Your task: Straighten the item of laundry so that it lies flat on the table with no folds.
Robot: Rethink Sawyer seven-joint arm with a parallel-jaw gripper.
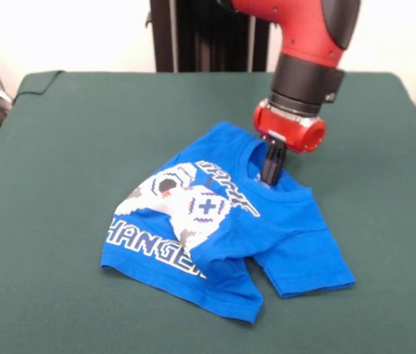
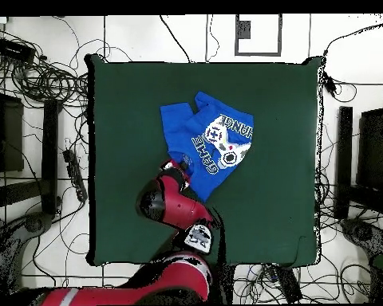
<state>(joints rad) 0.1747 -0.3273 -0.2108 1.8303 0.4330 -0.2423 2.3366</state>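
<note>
The bright blue T-shirt lies crumpled at the middle of the dark green table. Its controller print and lettering face up, its left part is bunched, and a sleeve is spread toward the front right. My gripper comes down from the red arm onto the shirt's collar. Its black fingers are close together, pinching the collar cloth. In the overhead view the shirt lies above the gripper on the table.
The black pedestal stands at the table's far edge. Cables lie on the floor round the table. Dark equipment stands by the table's side.
</note>
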